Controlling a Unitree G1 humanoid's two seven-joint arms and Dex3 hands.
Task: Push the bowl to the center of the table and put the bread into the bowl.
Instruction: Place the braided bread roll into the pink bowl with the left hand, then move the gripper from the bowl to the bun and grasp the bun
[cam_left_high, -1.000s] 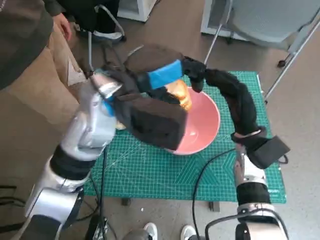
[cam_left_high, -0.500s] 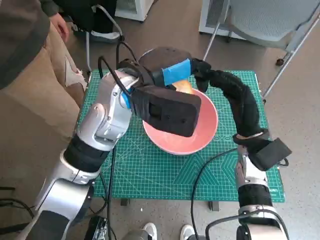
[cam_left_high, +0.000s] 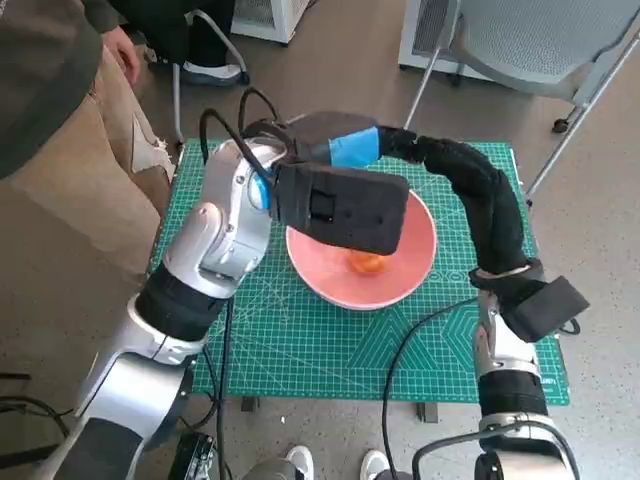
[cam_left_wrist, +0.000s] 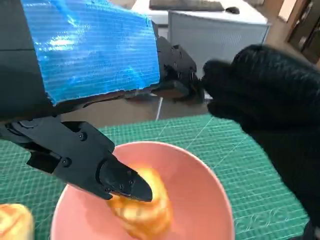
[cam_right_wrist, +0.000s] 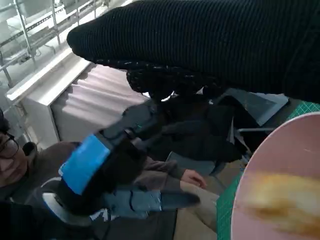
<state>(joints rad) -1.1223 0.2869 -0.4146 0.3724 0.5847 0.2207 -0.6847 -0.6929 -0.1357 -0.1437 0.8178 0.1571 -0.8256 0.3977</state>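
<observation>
The pink bowl (cam_left_high: 424, 250) stands near the middle of the green mat. A golden piece of bread (cam_left_high: 368, 263) lies inside it, also seen as the bread (cam_left_wrist: 144, 202) in the left wrist view and blurred in the right wrist view (cam_right_wrist: 280, 200). My left hand (cam_left_high: 338, 145) hovers over the bowl's far rim, fingers (cam_left_wrist: 100, 167) spread above the bread and holding nothing. My gloved right hand (cam_left_high: 402, 142) hangs just beside it at the far rim, fingers curled in, holding nothing. A second bread (cam_left_wrist: 11, 222) lies on the mat outside the bowl.
The green cutting mat (cam_left_high: 330, 340) covers the small table. A person (cam_left_high: 50, 110) stands close at the table's left side, and a grey chair (cam_left_high: 540, 40) stands behind the far right corner. A black cable (cam_left_high: 400, 350) runs across the mat's near part.
The left hand held the bread above the bowl and has let it go; the bread now lies in the bowl's bottom. The left hand has drawn back toward the far rim.
</observation>
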